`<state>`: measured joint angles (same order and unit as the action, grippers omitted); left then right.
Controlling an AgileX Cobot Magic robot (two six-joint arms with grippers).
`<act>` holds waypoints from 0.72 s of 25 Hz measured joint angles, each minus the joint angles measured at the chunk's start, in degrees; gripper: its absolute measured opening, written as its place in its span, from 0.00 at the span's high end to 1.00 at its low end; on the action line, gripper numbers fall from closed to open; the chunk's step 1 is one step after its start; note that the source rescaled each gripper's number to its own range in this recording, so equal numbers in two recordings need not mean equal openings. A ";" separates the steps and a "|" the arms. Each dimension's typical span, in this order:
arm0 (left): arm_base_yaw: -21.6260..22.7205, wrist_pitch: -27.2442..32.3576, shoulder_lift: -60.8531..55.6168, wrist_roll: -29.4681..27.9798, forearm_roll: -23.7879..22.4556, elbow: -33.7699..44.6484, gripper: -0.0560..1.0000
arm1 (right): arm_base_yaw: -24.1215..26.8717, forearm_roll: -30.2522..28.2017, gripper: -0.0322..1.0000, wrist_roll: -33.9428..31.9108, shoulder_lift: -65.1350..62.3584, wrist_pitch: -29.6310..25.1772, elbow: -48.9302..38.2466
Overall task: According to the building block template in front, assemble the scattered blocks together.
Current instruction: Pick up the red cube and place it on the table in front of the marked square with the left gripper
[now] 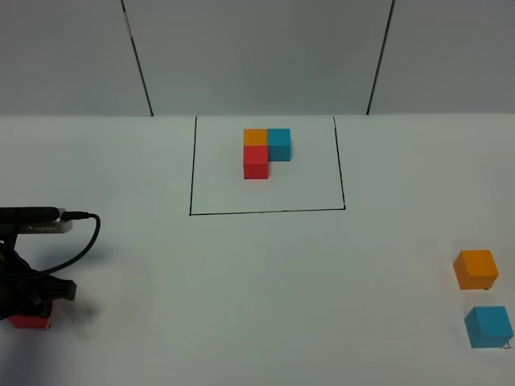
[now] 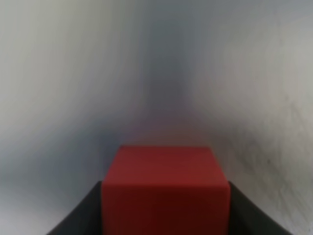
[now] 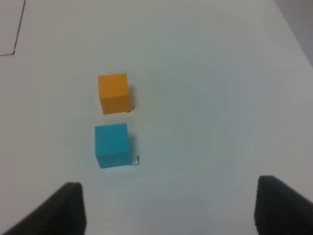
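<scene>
The building block template (image 1: 266, 153), an orange, a blue and a red cube in an L, sits inside a black-lined rectangle at the table's far middle. At the front left my left gripper (image 1: 32, 310) is shut on the red block (image 1: 30, 322); the left wrist view shows that red block (image 2: 165, 188) filling the space between the dark fingers (image 2: 78, 215). The orange block (image 1: 475, 268) and the blue block (image 1: 488, 326) lie at the front right, apart from each other. In the right wrist view my right gripper (image 3: 168, 205) hangs open above the table, short of the blue block (image 3: 112, 145) and orange block (image 3: 114, 93).
The black frame line (image 1: 265, 212) crosses the table's middle. The left arm's cable (image 1: 84, 233) loops over the left side. A grey wall with two dark seams (image 1: 138, 60) stands behind the table. The right arm itself is outside the exterior high view.
</scene>
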<state>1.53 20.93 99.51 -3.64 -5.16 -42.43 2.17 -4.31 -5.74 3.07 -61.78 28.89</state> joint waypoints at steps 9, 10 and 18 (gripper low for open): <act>0.00 8.44 0.00 0.11 -0.05 -3.36 0.94 | 0.00 0.00 0.49 0.00 0.00 0.00 0.00; 0.00 10.76 0.00 0.18 -0.05 -4.78 0.94 | 0.00 0.00 0.49 0.00 0.00 0.00 0.00; 0.00 29.23 0.02 6.76 -0.10 -16.81 0.94 | 0.00 0.00 0.49 0.00 0.00 0.00 0.00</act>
<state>1.53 50.16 99.53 3.12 -5.27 -59.24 2.17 -4.31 -5.74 3.07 -61.78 28.89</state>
